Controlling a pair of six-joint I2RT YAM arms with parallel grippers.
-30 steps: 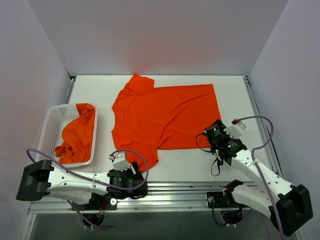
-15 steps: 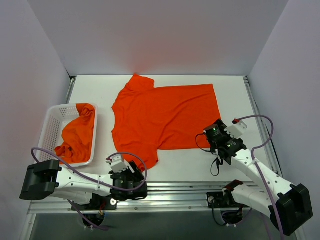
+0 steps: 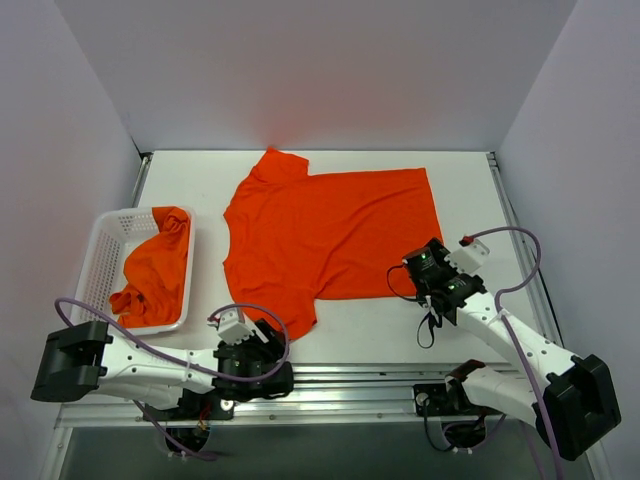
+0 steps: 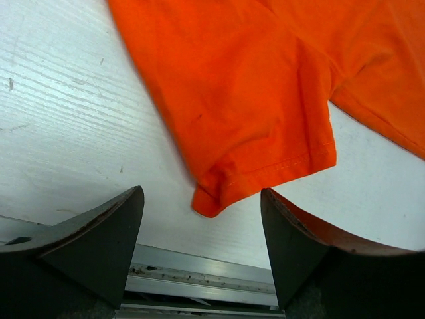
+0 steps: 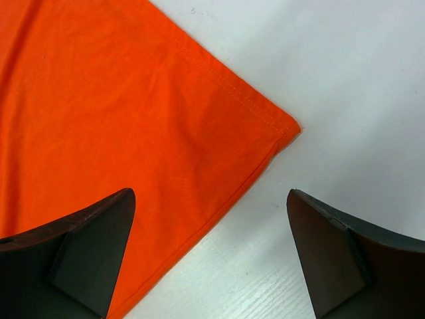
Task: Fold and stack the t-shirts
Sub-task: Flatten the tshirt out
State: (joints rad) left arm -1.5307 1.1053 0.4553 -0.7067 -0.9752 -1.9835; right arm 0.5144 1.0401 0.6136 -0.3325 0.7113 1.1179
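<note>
One orange-red t-shirt lies spread flat on the white table. Its lower sleeve shows in the left wrist view and its near right hem corner in the right wrist view. A second t-shirt lies crumpled in the white basket at the left. My left gripper is open and empty, its jaws either side of the sleeve tip, just above it. My right gripper is open and empty over the hem edge, with the hem corner just ahead.
An aluminium rail runs along the table's near edge, right under my left gripper. White walls close in the table at the back and both sides. Purple cables loop off both wrists.
My right gripper has edged slightly left toward the shirt's hem corner. My left arm has shifted a little near the sleeve. The shirts have not moved.
</note>
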